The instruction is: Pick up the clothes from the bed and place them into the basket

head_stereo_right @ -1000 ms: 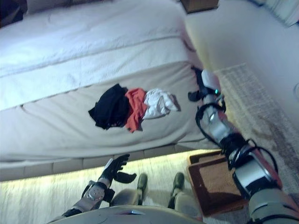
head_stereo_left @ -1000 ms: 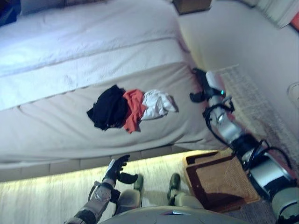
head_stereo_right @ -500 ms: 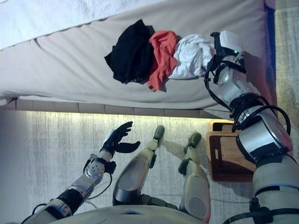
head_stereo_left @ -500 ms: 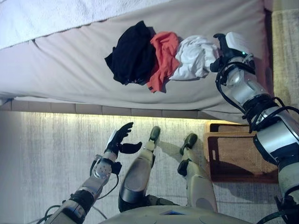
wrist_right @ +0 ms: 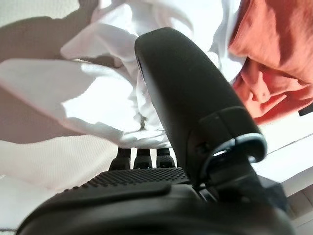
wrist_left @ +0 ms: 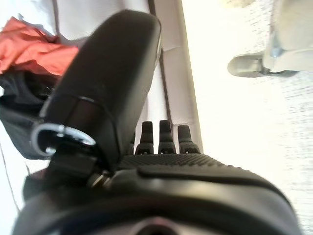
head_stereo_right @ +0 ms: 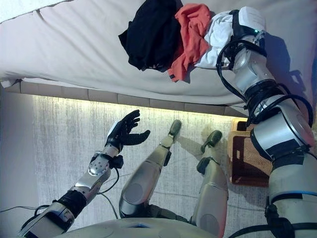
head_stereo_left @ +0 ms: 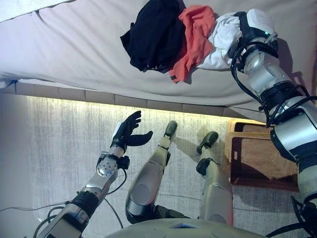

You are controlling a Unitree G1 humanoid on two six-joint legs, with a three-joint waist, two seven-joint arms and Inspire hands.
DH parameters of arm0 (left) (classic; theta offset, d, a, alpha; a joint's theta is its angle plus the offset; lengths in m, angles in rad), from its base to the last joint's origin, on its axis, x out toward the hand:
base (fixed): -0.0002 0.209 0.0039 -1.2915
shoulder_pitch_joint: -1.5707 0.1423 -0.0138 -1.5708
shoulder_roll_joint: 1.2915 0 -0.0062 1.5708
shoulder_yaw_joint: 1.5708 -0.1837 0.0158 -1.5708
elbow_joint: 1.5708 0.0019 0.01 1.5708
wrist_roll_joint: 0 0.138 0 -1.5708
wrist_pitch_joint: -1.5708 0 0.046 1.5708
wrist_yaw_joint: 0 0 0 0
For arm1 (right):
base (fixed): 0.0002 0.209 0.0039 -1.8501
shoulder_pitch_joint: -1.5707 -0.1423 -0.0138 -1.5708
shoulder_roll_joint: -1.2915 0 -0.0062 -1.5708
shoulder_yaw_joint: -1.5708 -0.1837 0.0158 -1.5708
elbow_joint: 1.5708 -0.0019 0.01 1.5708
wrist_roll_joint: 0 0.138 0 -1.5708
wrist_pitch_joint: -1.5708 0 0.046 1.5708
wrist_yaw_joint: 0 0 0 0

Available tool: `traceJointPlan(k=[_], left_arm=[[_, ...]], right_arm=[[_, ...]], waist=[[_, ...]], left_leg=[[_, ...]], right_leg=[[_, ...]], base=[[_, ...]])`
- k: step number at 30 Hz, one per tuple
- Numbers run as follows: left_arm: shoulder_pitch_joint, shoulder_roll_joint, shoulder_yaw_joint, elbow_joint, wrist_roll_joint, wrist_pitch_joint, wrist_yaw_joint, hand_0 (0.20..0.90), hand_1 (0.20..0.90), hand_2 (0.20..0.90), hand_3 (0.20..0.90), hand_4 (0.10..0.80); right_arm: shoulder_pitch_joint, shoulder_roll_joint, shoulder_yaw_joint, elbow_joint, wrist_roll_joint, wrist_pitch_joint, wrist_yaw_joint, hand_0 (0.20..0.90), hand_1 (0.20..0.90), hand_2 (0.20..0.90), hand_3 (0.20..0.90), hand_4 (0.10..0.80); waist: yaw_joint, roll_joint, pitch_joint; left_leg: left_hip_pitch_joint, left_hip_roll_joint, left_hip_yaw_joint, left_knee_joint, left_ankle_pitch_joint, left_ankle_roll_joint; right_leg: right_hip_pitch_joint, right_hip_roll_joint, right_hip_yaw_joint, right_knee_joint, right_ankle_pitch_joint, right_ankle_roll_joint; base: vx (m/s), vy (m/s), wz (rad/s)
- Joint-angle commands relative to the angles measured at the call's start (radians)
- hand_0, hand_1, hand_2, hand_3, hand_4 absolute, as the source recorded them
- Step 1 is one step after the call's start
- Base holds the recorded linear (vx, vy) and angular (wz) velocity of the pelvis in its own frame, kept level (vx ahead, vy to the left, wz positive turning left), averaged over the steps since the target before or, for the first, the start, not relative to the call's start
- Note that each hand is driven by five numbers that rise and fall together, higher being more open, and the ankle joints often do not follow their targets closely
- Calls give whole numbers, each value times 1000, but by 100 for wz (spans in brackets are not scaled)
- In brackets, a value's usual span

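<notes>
Head views: three garments lie bunched near the edge of the pale grey bed (head_stereo_left: 74, 54). A crumpled black garment (head_stereo_left: 156, 34) touches an orange-red shirt (head_stereo_left: 194, 34), which touches a crumpled white garment (head_stereo_left: 222, 37) at the end nearest the right hand (head_stereo_left: 247, 25). That hand rests against the white garment; its fingers have not closed. The brown wicker basket (head_stereo_left: 257, 161) stands on the floor below the bed edge, on the white garment's side. The left hand (head_stereo_left: 128, 136) hovers over the floor, fingers relaxed and spread, empty.

Left wrist view: straight fingers (wrist_left: 161, 134); bed edge and garments beyond.

Right wrist view: the fingers (wrist_right: 144, 155) reach into white cloth, tips hidden (not closed).

Risk: a shallow pinch may slip, or drag the touching orange-red shirt off the bed.

Change: the right hand now lies against the white garment instead of beside the bed; the camera has tilted downward.
</notes>
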Motion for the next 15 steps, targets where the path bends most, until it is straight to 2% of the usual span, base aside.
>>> traceJointPlan(k=[1,6,7,8,9,15], left_arm=[[92,83,38,-138,-41,-68,-5,900,900,900,900,800],[117,102,66,-186,-51,-67,-7,900,900,900,900,800],[120,107,71,-195,-55,-69,-12,900,900,900,900,800],[123,109,75,-207,-55,-68,-14,900,900,900,900,800],[126,113,78,-217,-56,-67,-16,900,900,900,900,800],[127,115,83,-218,-43,-63,-8,900,900,900,900,800]], right_arm=[[-144,-35,75,-68,15,-14,3,900,900,900,900,800],[-143,-43,80,-111,15,43,88,900,900,900,900,800],[-142,-46,84,-116,19,55,98,834,834,834,823,723],[-142,-50,88,-118,27,58,104,580,580,580,527,427],[-141,-52,89,-116,36,54,111,300,300,300,200,100],[-107,-52,55,-94,35,20,97,300,300,300,200,100]], waist=[[34,3,-10],[37,1,-10],[37,1,-10],[36,1,-10],[35,1,-10],[24,-11,-10]], left_leg=[[-106,-52,-2,113,-46,80],[-169,-51,19,185,-68,81],[-178,-49,26,196,-73,85],[-186,-48,30,205,-77,86],[-194,-48,33,220,-83,86],[-199,-48,48,309,-138,90]], right_leg=[[4,-11,-8,168,-126,21],[-54,-21,-13,240,-149,14],[-65,-22,-13,251,-153,12],[-73,-23,-13,262,-155,11],[-79,-24,-12,273,-159,9],[-72,-26,-9,328,-176,1]], base=[[-9,23,17],[-14,1,12],[-45,0,5],[-49,12,2],[-43,14,0],[-3,-2,-4]])
